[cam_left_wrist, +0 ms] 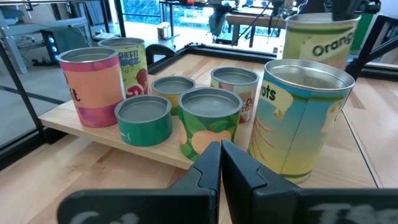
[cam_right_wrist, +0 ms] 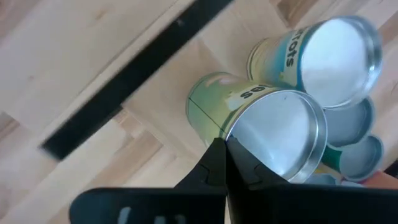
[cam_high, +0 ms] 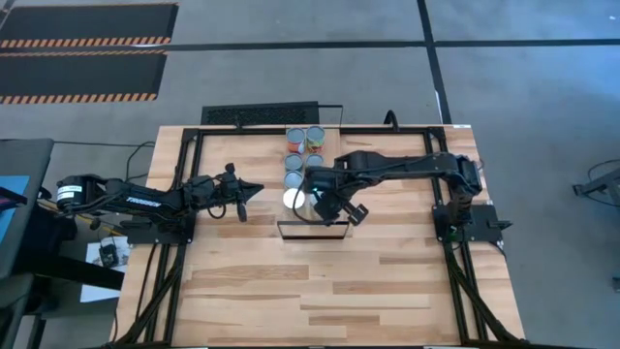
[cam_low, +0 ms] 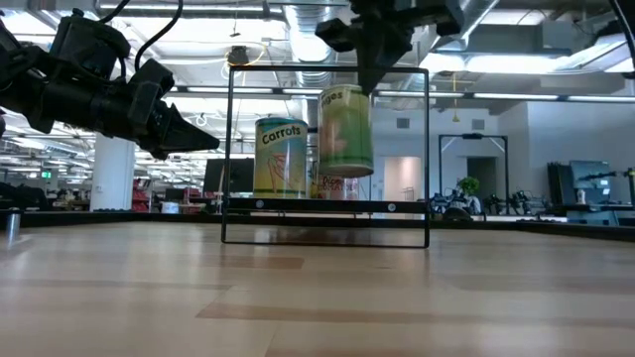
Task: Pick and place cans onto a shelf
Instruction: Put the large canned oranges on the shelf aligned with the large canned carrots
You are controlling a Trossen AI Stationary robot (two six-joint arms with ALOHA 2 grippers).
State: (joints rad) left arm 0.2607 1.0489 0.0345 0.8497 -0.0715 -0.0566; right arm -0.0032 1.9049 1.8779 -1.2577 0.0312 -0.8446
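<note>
1. Right gripper (cam_low: pixel 375 79) hangs over the shelf's (cam_high: pixel 312 236) front end, at the rim of a green-yellow can (cam_low: pixel 345 131). In the low view that can sits higher than the Carrots can (cam_low: pixel 281 157) beside it, so it looks lifted clear of the plank; contact underneath can't be seen.
2. Key relation: the can is directly below the right jaws, long axis upright, and the open shelf spot lies straight down. The right arm is much nearer than the left.
3. Right jaws: pressed nearly together, pinching the can's thin rim in the right wrist view, one fingertip inside the lip.
4. Left gripper (cam_high: pixel 250 191) waits just left of the shelf above the surface (cam_high: pixel 339 301), nose pointed at the Carrots can. Jaws pressed together, holding nothing.
5. Other cans (cam_high: pixel 305 145): a cluster of approx. six on the shelf's far part, behind the Carrots can, all upright.
6. Judgement: placement is under way; the next move calls for a straight descent w/o nudging the Carrots can, which stands just beside.
</note>
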